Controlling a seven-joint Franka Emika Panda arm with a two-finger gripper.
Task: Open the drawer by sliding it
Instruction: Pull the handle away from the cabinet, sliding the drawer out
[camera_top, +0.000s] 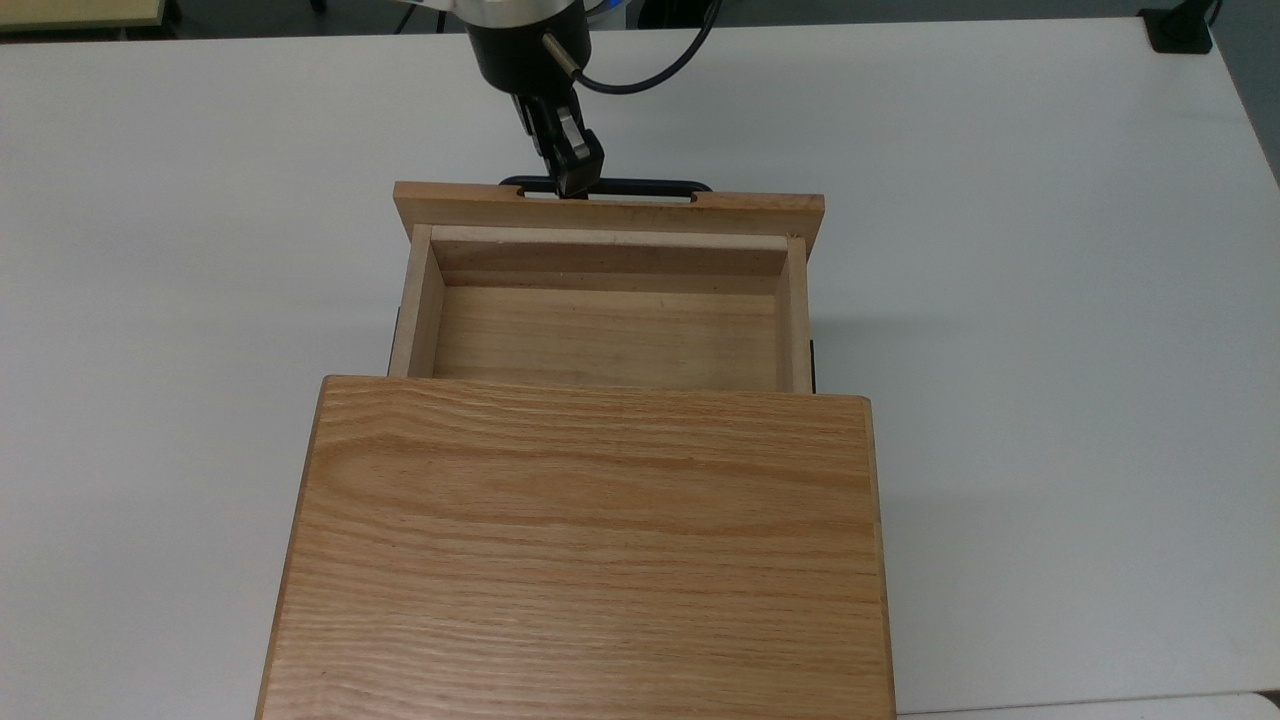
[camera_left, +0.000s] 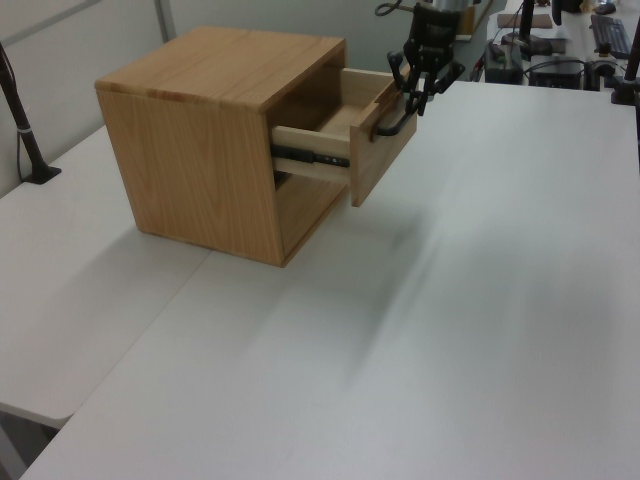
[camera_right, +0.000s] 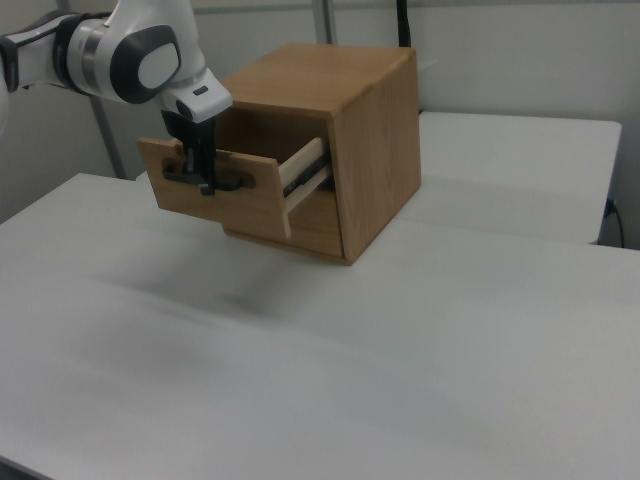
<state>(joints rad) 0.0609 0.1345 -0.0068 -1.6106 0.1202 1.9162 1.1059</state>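
- The black two-finger gripper reaches down onto the long thin black bar handle, fingers pinched narrowly around it towards the top view's left end of the bar; the right view shows the same grip
- The light oak wooden drawer stands well out of the oak cabinet, its bare inside showing
- The cabinet rests on the white table; the drawer's side rail is exposed
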